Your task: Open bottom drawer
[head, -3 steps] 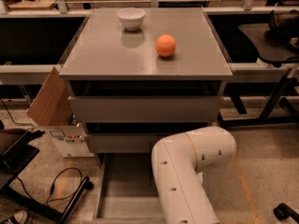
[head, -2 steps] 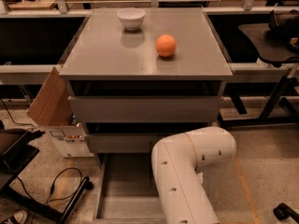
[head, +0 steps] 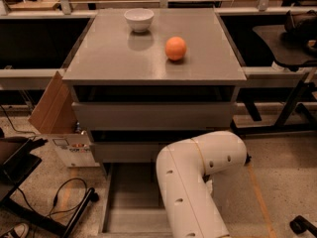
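– Speckled floor fills the near part of the room, doesn't it?

– Yes, with black cables looped on it at the left. Closest of all is a white arm, rising from the bottom edge and bending at a rounded elbow just right of centre.

– And the end effector?

– It doesn't show. The arm covers the spot in front of the cabinet, so I cannot tell whether it is spread, pressed together or pinching anything.

– Where is the bottom drawer?

– At the foot of the cabinet, standing open toward the camera. Its shallow grey inside lies bare to the left of the arm, and the arm hides its right part.

– What sits above it?

– Two more grey fronts, a lower one just above the open drawer and a wider one over that, with dark gaps between.

– Anything beside the cabinet?

– A brown cardboard flap leans against its left side, above a white printed box on the floor.

– And on top?

– On the grey surface an orange rests right of centre. A white bowl stands farther back and to the left, apart from it.

– Behind that?

– Dark benches, a black seat at the right and a pale wooden top at the far edge.
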